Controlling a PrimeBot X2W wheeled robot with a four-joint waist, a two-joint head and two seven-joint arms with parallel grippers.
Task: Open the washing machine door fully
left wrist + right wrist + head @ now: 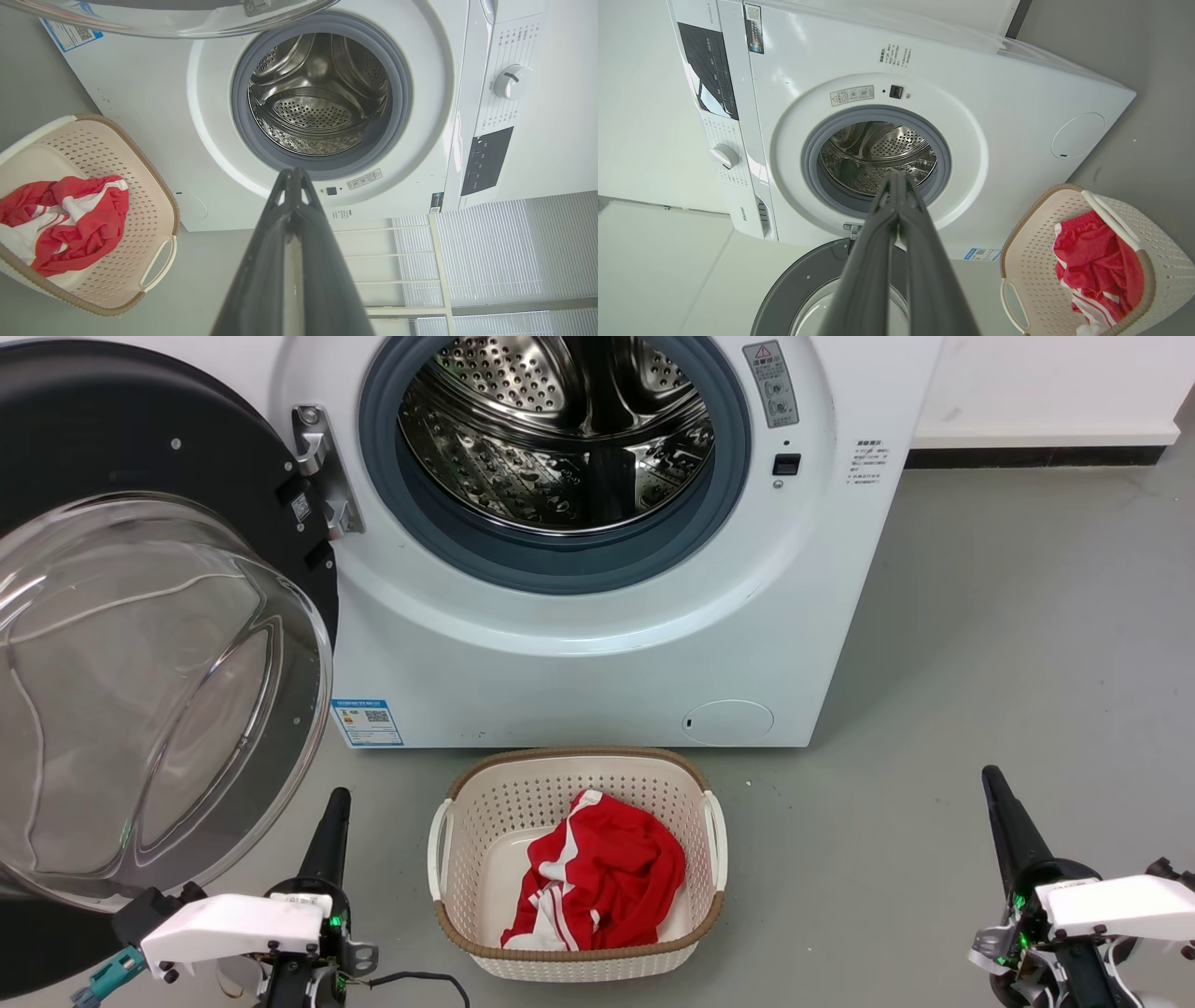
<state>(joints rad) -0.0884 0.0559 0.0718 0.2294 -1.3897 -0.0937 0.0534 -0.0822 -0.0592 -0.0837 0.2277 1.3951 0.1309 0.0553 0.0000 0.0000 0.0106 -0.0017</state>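
already the washing machine door hangs swung wide at nine o'clock of the washing machine, drum exposed; we judge the opening done or nearly so. our left gripper and right gripper sit pinched together, empty, at seven and five o'clock.

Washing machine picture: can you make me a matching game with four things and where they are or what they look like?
1 washing machine door
2 basket
3 red cloth
4 drum

a shiny steel with holes
b swung open on the left
c lying in the basket
d on the floor before the washing machine

Pairs: 1-b, 2-d, 3-c, 4-a
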